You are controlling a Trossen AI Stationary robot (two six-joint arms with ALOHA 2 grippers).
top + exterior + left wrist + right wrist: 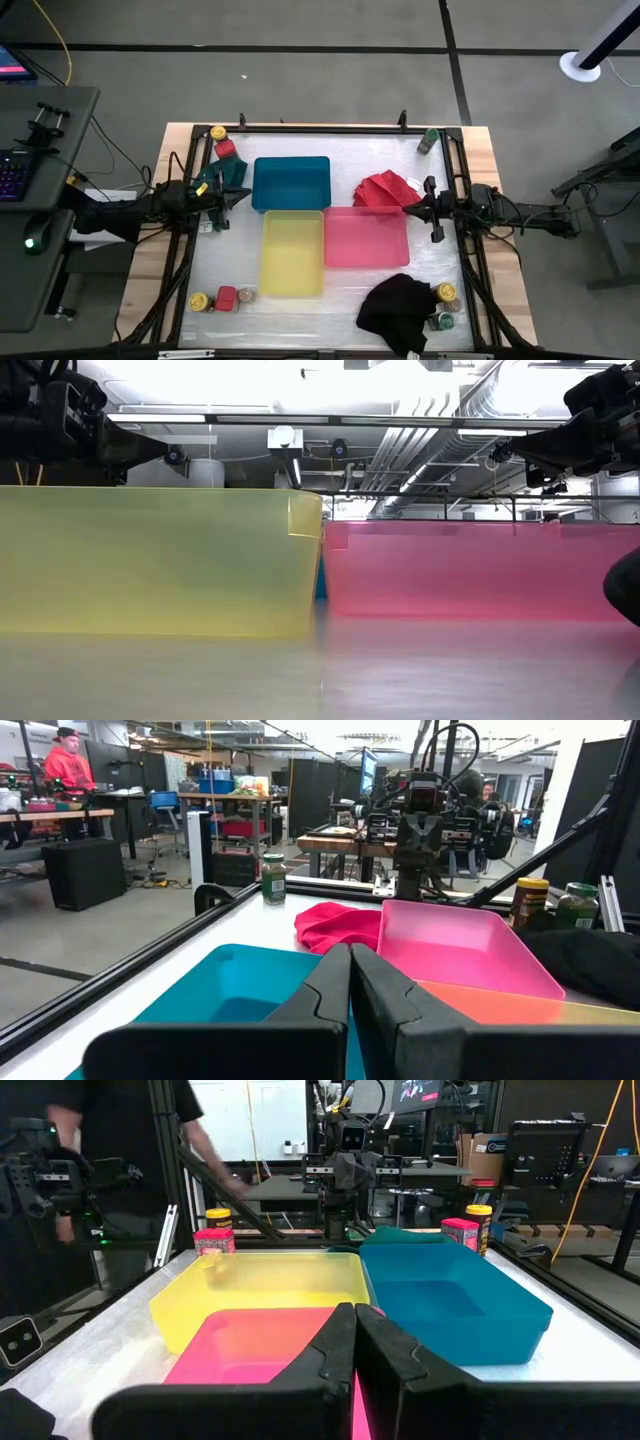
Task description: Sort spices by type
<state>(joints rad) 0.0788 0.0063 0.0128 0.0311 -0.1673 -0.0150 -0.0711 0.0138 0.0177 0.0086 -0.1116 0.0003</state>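
Both arms are just parked over the surface (225,250): left end effector (243,197) pinched closed beside the blue tray (291,183), right end effector (407,209) closed too, near the red cloth (385,189), neither holding anything. The spice jars (222,298) sit in small clusters at three corners, with a single jar at the back right, some beside a black cloth (396,308). Yellow tray (292,252) and pink tray (366,237) sit mid-surface.

Three trays (291,184) sit mid-tabletop (190,270), one behind two set side by side. Jars (224,298) cluster at each corner but the back right, which has just one. A cloth (397,308) lies near the front right jars.
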